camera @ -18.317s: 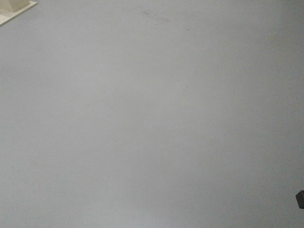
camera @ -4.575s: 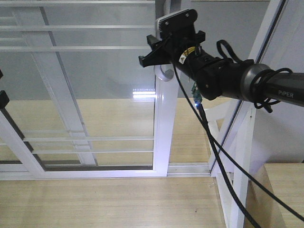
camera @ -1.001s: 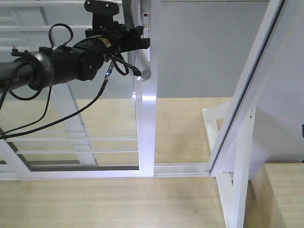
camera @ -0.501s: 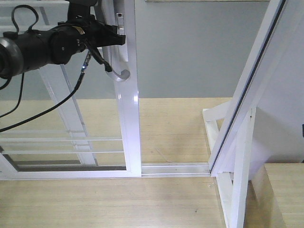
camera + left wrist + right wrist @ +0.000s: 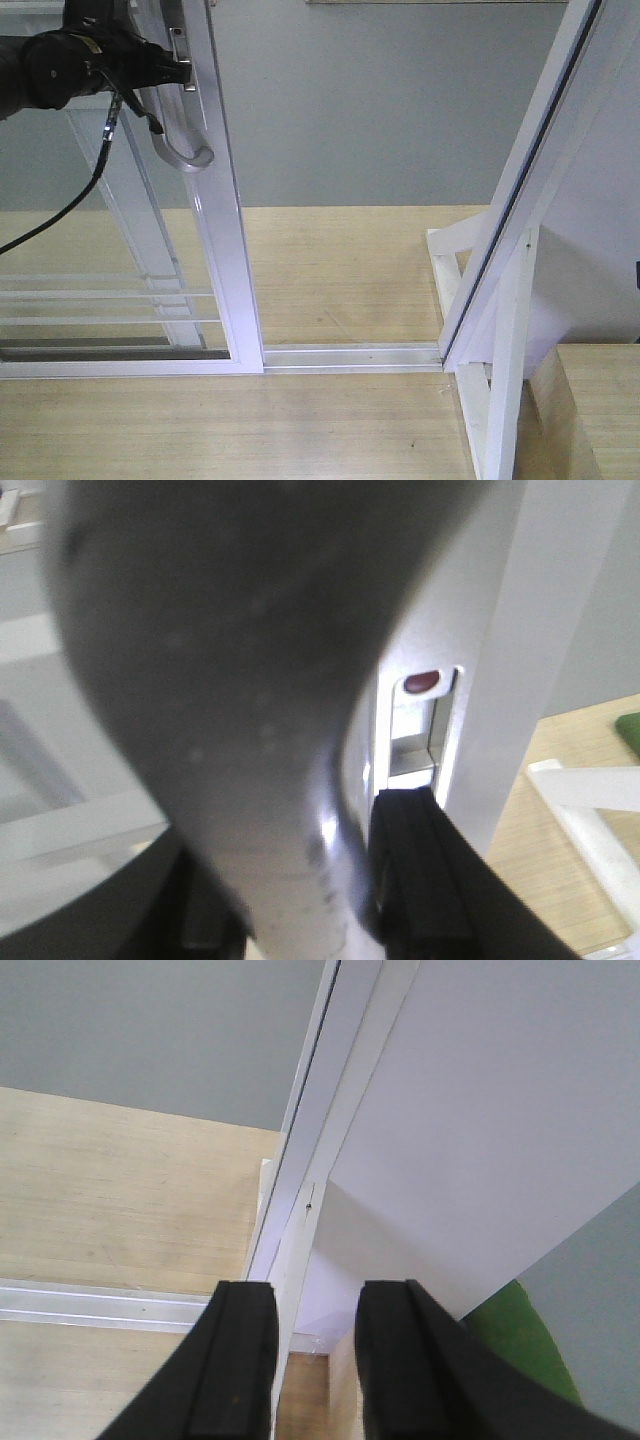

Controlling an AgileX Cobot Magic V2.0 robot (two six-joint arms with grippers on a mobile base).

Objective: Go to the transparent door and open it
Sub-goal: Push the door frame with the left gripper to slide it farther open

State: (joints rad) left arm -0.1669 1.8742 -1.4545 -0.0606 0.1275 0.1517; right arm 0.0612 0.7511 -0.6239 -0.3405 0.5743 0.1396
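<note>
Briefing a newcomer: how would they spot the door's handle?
Find the transparent door, the white-framed glass panel on the floor track at left. Up its right-hand rail sits the handle, gripped by the left gripper. It alone is curved and pale grey; neighbouring bars are straight and white.

Front view wide — wrists (both) close.

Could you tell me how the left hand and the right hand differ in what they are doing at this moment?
The left hand is up at the transparent door, closed around its curved grey handle; the right hand holds nothing, its fingers parted around empty space. The left hand is touching the sliding panel, while the right hand hangs apart, facing the white frame post. Both have black fingers.
</note>
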